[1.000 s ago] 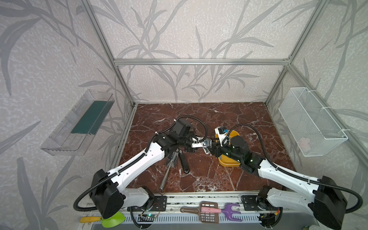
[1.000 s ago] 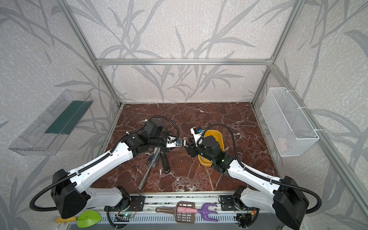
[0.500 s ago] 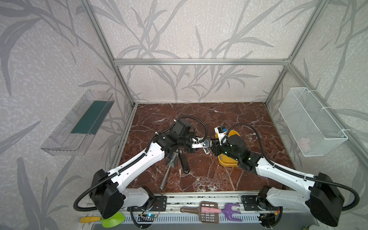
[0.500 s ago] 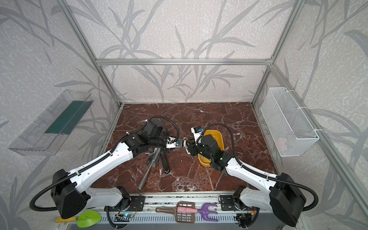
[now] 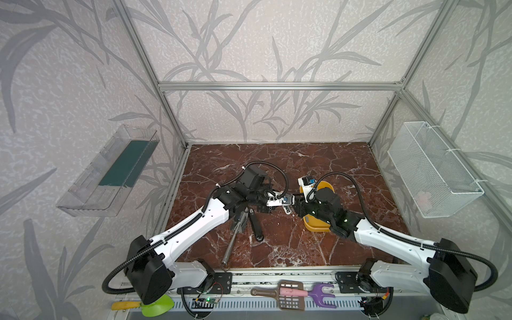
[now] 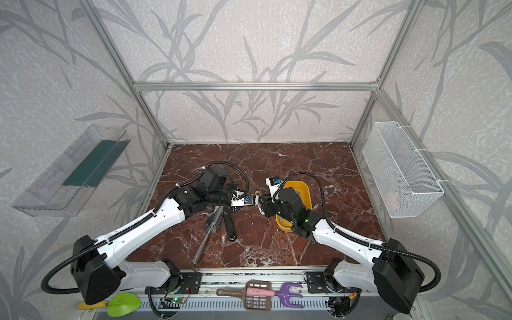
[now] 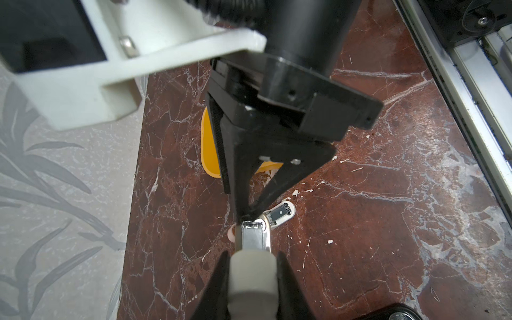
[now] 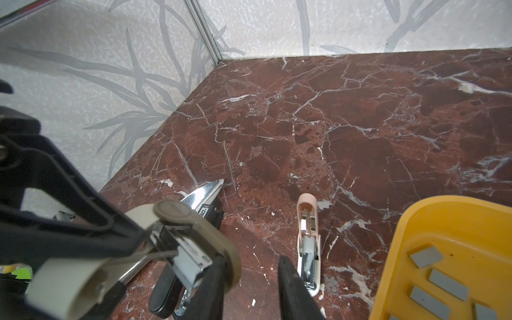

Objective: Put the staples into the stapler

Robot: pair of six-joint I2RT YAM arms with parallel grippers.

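Note:
My left gripper (image 7: pixel 252 260) is shut on the rear of a beige stapler (image 7: pixel 252 279) and holds it above the floor. Its lid stands open and the metal magazine (image 8: pixel 191 261) is bare. My right gripper (image 8: pixel 249 263) is at the stapler's front end, jaws open with floor showing between them. One of its fingers (image 8: pixel 216 279) rests against the beige lid (image 8: pixel 205 230). In the left wrist view the right gripper (image 7: pixel 248 214) tapers down onto the stapler's tip. Several grey staples (image 8: pixel 426 256) lie in the yellow tray (image 8: pixel 401 249), seen in the right wrist view.
A small pink stapler (image 8: pixel 307 249) lies on the floor between the grippers and the tray. A black stapler (image 5: pixel 256 225) and a long metal bar (image 5: pixel 230 246) lie under the left arm. A wire basket (image 5: pixel 432 169) hangs on the right wall, a clear shelf (image 5: pixel 108 171) on the left.
The right gripper's jaws have narrowed and its arm has shifted slightly toward the held stapler. The left arm and the stapler have stayed still.

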